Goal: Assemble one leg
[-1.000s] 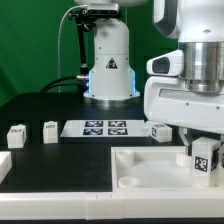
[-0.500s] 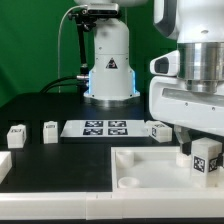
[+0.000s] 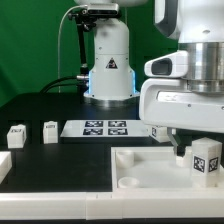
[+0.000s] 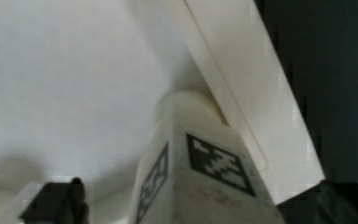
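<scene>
Black tabletop carries the white panel. Gripper is open at the leg, seemingly light, rigid, smooth plastic; grip its flat sides.

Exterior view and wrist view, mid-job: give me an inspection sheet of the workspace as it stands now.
Surface: black table, with the marker board lying flat on it.
Job's things: one leg stands upright at the large white panel, tag facing the camera; whether it is seated in a socket cannot be told. Two more legs lie apart on the table at the exterior view's left. The fourth is partly hidden.
Clutter: a white part cut off by the frame edge at the exterior view's left.
Grippers: pincer low over the leg at the panel; open.
Cables: black cable beside the white robot base.
Surroundings: green backdrop.
</scene>
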### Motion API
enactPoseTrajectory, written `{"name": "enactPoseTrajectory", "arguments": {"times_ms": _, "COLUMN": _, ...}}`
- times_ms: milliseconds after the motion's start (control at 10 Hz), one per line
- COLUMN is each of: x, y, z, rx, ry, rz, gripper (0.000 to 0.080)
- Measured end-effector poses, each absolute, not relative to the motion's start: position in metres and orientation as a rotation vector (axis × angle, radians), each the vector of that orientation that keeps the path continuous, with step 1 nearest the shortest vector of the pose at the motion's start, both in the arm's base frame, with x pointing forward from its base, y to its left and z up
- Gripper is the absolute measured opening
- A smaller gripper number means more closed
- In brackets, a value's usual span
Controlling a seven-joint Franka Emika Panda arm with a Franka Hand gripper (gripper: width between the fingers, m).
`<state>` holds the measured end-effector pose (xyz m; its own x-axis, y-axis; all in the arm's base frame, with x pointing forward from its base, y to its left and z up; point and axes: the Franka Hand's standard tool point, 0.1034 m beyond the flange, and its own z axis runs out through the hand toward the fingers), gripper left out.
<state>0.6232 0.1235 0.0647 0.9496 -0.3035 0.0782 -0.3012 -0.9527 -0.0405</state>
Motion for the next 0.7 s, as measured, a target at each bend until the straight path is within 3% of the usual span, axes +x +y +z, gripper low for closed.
{"name": "enactPoseTrajectory", "arguments": {"times_ms": 700, "x": 0.6217, "y": 0.1273, "z": 0.0643, "rx": -3.096, "ry": -0.816, "rz": -0.09, "gripper": 0.0649}}
